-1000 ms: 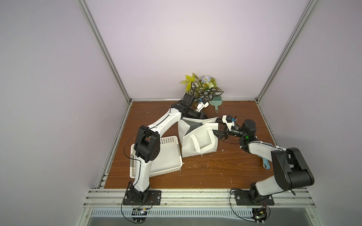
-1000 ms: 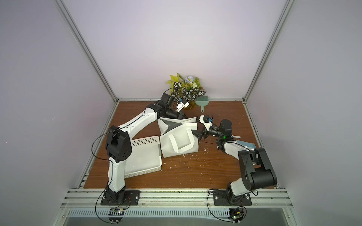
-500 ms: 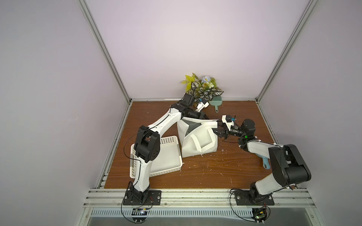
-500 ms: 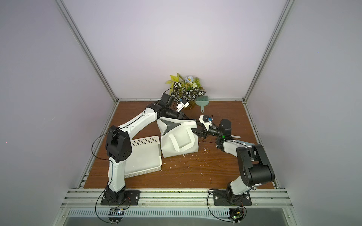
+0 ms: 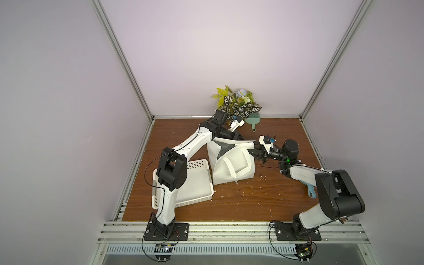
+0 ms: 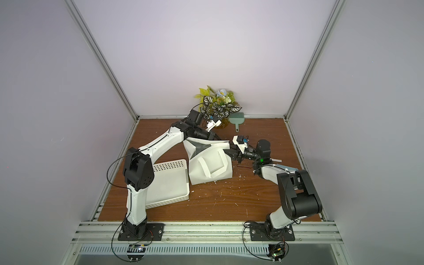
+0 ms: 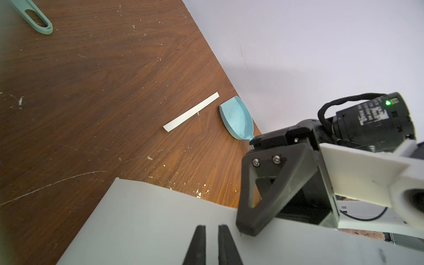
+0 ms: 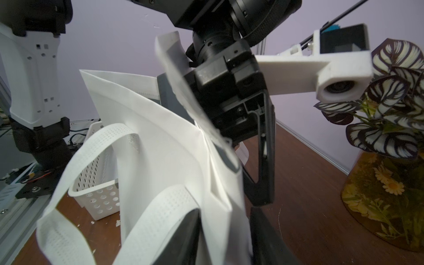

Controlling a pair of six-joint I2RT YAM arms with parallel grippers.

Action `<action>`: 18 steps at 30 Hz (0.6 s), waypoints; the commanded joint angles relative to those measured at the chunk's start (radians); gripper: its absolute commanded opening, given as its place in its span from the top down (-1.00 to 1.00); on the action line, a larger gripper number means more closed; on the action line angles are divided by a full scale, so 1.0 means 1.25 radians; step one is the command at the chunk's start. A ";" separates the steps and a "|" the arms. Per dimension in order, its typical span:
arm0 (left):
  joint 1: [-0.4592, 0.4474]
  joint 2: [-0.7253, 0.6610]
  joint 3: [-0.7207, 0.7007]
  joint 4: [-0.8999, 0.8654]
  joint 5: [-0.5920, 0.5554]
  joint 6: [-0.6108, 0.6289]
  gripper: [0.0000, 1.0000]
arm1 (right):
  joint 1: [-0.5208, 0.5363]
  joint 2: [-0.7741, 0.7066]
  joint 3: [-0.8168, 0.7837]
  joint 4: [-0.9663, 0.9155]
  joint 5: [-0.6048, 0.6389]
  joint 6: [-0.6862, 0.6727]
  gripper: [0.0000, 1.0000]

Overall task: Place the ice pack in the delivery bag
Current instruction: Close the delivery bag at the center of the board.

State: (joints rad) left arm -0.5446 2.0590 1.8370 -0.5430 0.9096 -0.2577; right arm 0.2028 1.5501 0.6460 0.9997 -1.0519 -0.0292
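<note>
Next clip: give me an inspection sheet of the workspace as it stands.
Surface: wooden tabletop, scratched, strewn with white crumbs.
Job's things: delivery bag standing, mouth open; ice pack not made out.
Clutter: perforated basket, potted plant, green brush, blue scoop, white strip.
Grippers: left gripper shut on the bag's far rim; right gripper straddles the opposite rim, grip unclear.
Cables: black cable looping off the left arm; red wire on the table.
Surroundings: lilac walls, aluminium frame.

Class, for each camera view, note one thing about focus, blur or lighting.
Top views: even, soft light, sharp, hardly any shadow around the delivery bag. Left wrist: table grain crisp, close bag wall plain and soft. Right wrist: white bag flap smeared; plant leaves sharp.
</note>
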 commanded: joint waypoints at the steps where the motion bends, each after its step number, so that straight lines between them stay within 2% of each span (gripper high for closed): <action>1: -0.014 -0.038 -0.012 -0.022 -0.019 0.023 0.75 | 0.003 -0.017 -0.004 0.021 0.020 0.002 0.62; 4: -0.009 -0.050 -0.017 -0.047 -0.031 0.045 0.75 | 0.002 -0.016 -0.007 0.041 0.025 0.013 0.73; 6: 0.000 -0.063 -0.030 -0.047 -0.041 0.049 0.76 | 0.000 -0.018 -0.010 0.047 0.028 0.015 0.88; 11: 0.030 -0.094 -0.032 -0.047 -0.101 0.056 0.77 | 0.000 -0.027 -0.012 0.051 0.032 0.018 0.93; 18: 0.114 -0.143 -0.026 -0.046 -0.196 0.056 0.74 | -0.002 -0.035 -0.019 0.041 0.041 0.012 0.98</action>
State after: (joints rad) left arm -0.4522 1.9255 1.7950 -0.5835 0.7345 -0.2066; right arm 0.2066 1.5455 0.6270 1.0245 -1.0290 -0.0189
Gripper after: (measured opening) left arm 0.131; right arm 0.065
